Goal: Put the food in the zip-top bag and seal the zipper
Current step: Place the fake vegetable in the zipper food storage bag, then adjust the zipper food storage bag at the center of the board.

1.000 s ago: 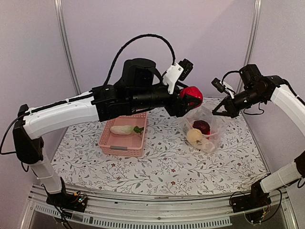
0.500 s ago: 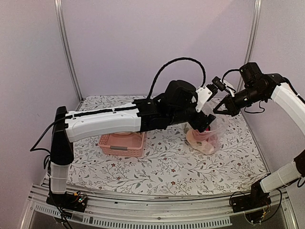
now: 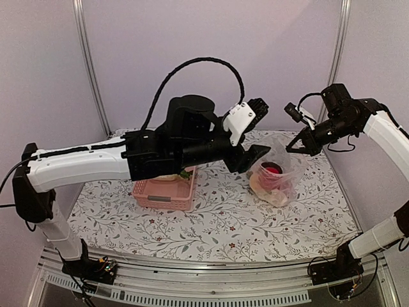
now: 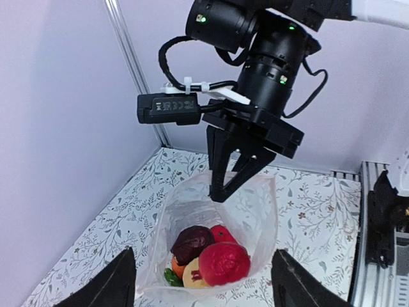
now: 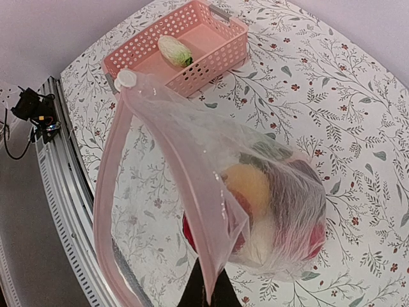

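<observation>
On the floral worktop (image 3: 211, 224), a napa cabbage (image 5: 174, 50) is lying in the pink basket (image 3: 160, 203), awaiting its turn. The left pincer (image 3: 254, 155) is hovering spread and empty beside the zip-top bag (image 3: 281, 167), where a red fruit (image 4: 223, 263) and a dark purple piece (image 4: 192, 241) are sitting. The right pincer (image 4: 221, 190) is pinching the bag's mouth edge, lifting it so the opening is gaping for loading.

In the top view, the left arm (image 3: 83, 163) spanned the centre above the pink basket (image 3: 163, 195). Centre-right, the right gripper (image 3: 299, 146) pinched the zip-top bag (image 3: 276, 180) upright. The lower tablecloth (image 3: 223, 236) offered free passage.
</observation>
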Controlling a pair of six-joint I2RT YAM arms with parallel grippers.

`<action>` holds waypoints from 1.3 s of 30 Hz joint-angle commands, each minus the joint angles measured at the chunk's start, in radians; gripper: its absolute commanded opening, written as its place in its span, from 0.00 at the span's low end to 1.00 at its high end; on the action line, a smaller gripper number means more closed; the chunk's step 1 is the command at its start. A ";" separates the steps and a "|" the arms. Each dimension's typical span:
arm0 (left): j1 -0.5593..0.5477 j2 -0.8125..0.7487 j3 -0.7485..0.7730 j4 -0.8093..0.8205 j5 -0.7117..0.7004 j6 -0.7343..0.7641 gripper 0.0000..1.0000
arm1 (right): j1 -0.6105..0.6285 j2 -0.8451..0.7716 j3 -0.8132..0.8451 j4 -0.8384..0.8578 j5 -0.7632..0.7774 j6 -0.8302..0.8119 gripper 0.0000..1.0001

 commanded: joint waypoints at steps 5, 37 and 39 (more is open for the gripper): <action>-0.011 -0.051 -0.021 -0.209 0.259 0.287 0.70 | 0.008 -0.005 -0.008 -0.016 -0.024 -0.022 0.00; -0.037 0.317 0.397 -0.306 -0.136 0.628 0.00 | 0.021 0.025 0.092 0.019 0.271 0.003 0.00; -0.023 0.340 0.396 -0.299 -0.152 0.603 0.00 | 0.021 0.033 0.114 0.021 0.254 0.011 0.00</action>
